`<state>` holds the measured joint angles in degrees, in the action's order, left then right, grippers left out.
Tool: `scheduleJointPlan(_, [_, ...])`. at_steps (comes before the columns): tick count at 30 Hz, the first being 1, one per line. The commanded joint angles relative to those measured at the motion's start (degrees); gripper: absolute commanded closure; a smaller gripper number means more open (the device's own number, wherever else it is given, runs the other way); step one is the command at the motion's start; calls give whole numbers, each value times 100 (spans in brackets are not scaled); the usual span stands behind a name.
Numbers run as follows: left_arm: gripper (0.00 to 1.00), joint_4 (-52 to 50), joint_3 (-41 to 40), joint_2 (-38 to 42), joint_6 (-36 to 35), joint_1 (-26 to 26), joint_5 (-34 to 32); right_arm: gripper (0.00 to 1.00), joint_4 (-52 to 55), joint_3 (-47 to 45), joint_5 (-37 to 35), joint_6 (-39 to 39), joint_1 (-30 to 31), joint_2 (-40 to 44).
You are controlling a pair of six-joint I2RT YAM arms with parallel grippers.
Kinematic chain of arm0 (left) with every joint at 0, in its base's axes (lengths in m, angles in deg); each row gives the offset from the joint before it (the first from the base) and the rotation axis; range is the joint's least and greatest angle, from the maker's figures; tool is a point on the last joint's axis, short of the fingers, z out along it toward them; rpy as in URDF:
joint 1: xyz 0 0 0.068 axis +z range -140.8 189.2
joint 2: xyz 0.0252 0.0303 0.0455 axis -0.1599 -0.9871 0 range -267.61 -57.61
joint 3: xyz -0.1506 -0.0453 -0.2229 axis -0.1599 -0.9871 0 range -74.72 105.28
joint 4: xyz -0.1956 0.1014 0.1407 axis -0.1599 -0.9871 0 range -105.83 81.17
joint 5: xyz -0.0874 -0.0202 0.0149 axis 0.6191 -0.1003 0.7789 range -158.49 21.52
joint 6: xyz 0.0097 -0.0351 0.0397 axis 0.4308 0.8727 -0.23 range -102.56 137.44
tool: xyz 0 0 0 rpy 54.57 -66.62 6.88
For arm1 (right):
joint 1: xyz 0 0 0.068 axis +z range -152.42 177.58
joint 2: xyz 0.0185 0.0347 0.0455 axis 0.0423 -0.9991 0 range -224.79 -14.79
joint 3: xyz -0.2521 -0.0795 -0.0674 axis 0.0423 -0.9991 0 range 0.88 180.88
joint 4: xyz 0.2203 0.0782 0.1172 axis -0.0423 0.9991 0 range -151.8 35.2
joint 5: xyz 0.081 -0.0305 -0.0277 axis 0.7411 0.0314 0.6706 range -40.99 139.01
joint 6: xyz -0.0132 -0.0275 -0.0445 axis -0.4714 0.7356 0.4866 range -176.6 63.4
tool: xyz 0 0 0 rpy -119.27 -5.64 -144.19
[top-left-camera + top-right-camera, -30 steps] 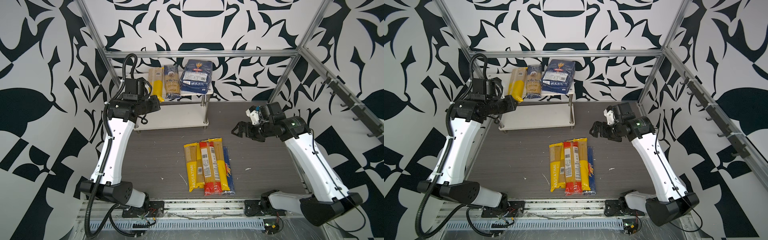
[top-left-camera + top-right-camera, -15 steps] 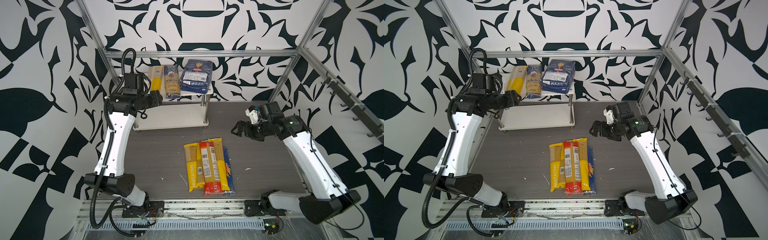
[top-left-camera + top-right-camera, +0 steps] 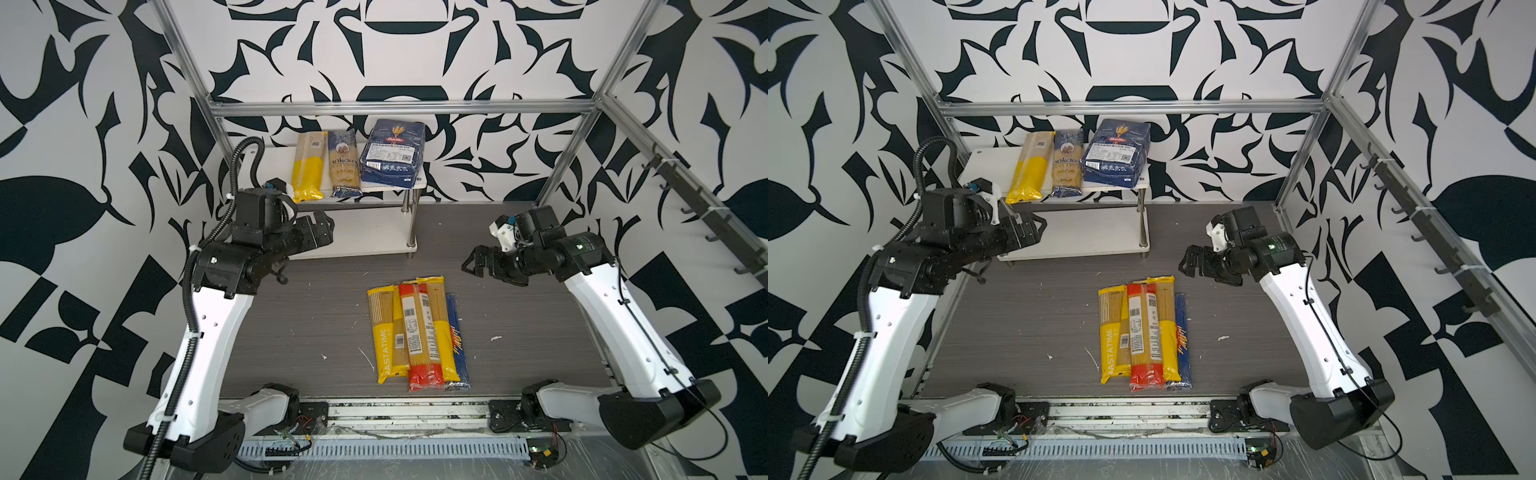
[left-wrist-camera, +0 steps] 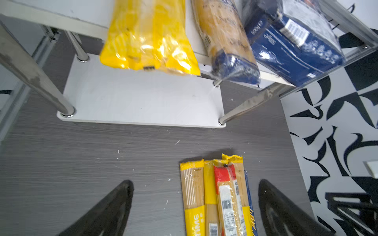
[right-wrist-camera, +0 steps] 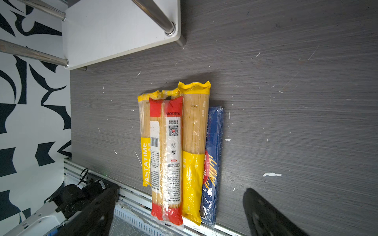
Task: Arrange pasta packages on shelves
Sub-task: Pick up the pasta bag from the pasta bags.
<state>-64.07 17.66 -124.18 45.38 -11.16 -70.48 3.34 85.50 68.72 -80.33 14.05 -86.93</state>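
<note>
The white two-tier shelves (image 3: 365, 232) stand at the back left. On the top board lie a yellow pasta package (image 3: 308, 166), a blue-ended one (image 3: 343, 164) and a wide dark-blue Barilla bag (image 3: 392, 153). Several long packs lie side by side mid-table: yellow (image 3: 388, 332), red (image 3: 417, 332), yellow (image 3: 440, 328) and dark blue (image 3: 457, 340). My left gripper (image 3: 322, 228) hangs open and empty just in front of the shelves' left end, below the yellow pack (image 4: 147, 36). My right gripper (image 3: 478, 264) hovers open and empty right of the pile (image 5: 169, 153).
Aluminium frame bars (image 3: 399, 109) run behind and beside the shelves. Chrome posts (image 3: 409, 224) join the two boards. A hook rail (image 3: 706, 216) lines the right wall. White crumbs (image 3: 495, 338) dot the dark table.
My left gripper has opened, letting go of the yellow pack on the top board, and has drawn back and down from it. The right arm has not moved.
</note>
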Motion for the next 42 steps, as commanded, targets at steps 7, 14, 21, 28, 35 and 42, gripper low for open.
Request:
scheduleJointPlan(7, [0,519,-1182,-31,1692,-2374,-1659,0,478,-94,-55,244,-26,692])
scheduleJointPlan(14, [1,628,-1267,-952,2788,-3897,-2428,0,1160,-27,-880,163,-25,1102])
scheduleJointPlan(21, [0,1003,-1543,-1657,3918,-4873,-2963,0,1601,-158,-1527,156,-22,1413])
scheduleJointPlan(28, [0,1403,-1681,-2469,4725,-5548,-3111,0,1712,-348,-1540,234,-21,1706])
scheduleJointPlan(35, [0,1622,-1624,-3174,5075,-5868,-2867,0,1883,-587,-1579,250,-22,2027])
scheduleJointPlan(42, [0,1894,-2013,-3283,5475,-6097,-2780,0,1980,-728,-1593,208,-21,2237])
